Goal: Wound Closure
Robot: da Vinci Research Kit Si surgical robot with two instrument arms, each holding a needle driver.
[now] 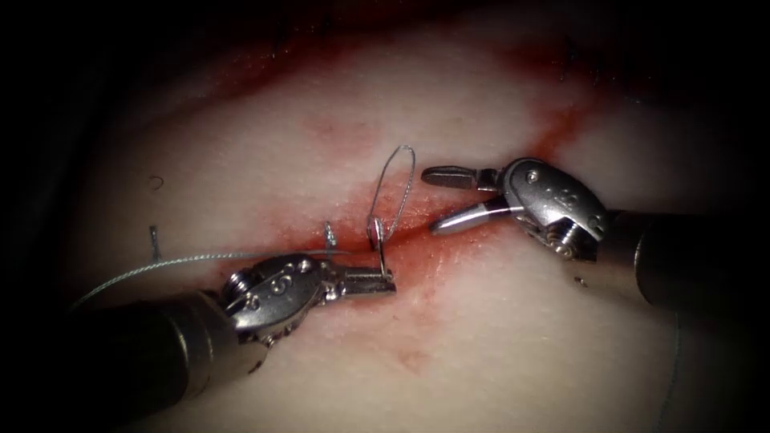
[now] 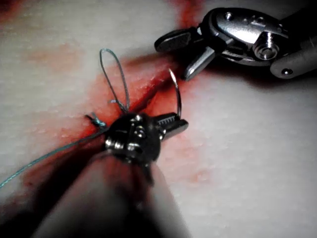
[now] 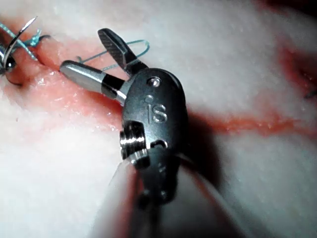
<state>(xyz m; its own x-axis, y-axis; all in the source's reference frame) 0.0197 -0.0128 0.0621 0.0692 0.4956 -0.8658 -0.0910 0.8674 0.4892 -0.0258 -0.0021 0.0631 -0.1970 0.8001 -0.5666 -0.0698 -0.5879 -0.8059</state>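
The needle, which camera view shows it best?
The left wrist view: the needle shows its whole curve, held near one end by the left end effector. The endoscope view shows it foreshortened; the right wrist view shows part of its curve.

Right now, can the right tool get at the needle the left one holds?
Probably yes. The right tool hangs open, holding nothing, just right of the needle, which the left tool grips near one end, clear of the tissue. Only the thread loop stands close.
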